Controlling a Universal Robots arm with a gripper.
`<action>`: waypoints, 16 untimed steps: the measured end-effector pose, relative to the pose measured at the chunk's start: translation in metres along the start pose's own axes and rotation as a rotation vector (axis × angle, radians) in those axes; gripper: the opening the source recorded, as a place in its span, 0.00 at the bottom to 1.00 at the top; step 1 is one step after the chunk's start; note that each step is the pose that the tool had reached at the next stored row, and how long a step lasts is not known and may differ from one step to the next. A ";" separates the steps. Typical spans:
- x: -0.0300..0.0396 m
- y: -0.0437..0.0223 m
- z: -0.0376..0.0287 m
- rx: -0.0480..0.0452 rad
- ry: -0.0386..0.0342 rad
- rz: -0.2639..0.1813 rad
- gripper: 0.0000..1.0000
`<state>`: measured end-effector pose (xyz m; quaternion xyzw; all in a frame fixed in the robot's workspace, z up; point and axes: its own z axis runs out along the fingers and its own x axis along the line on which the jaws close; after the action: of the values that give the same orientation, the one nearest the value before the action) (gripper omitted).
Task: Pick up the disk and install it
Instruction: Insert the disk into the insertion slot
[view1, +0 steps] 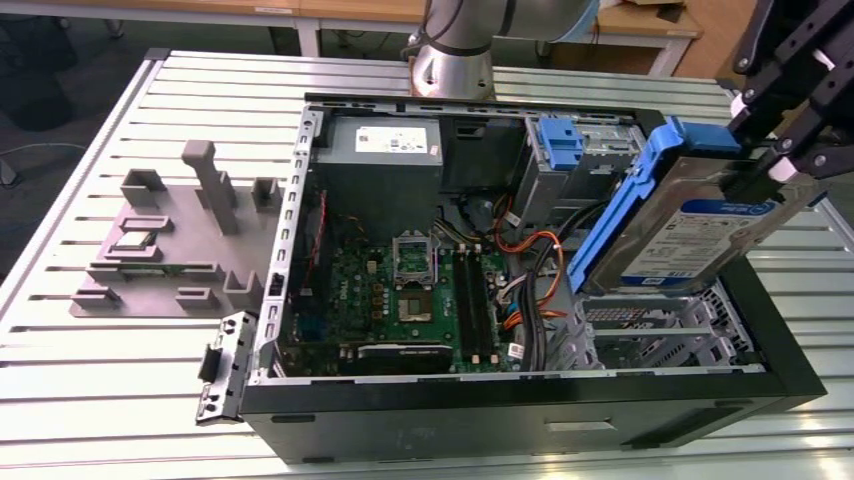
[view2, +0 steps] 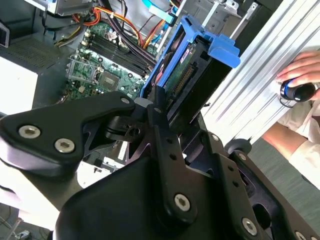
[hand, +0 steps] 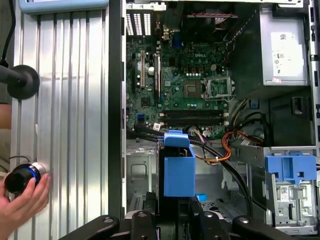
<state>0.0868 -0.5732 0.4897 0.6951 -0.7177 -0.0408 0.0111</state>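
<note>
The disk, a silver drive with a white-and-blue label in a blue carrier bracket, hangs tilted on edge above the right side of the open computer case in the exterior view. My gripper is shut on its upper end. Below it lies the metal drive cage. In both wrist views the blue carrier sticks out from between my black fingers, over the case's interior. The gripper clamps the disk's upper end.
Inside the case are the motherboard, orange and black cables, a grey power supply and another blue bracket. A grey fixture stands on the slatted table. A person's hand holds a black knob.
</note>
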 end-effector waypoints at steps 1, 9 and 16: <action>0.0000 0.0000 0.0000 0.0000 -0.0001 0.000 0.35; 0.0077 -0.0042 0.0003 0.0000 -0.0002 0.000 0.35; 0.0075 -0.0202 0.0024 0.0000 -0.0001 0.000 0.35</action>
<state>0.1066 -0.5812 0.4855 0.6950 -0.7177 -0.0408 0.0110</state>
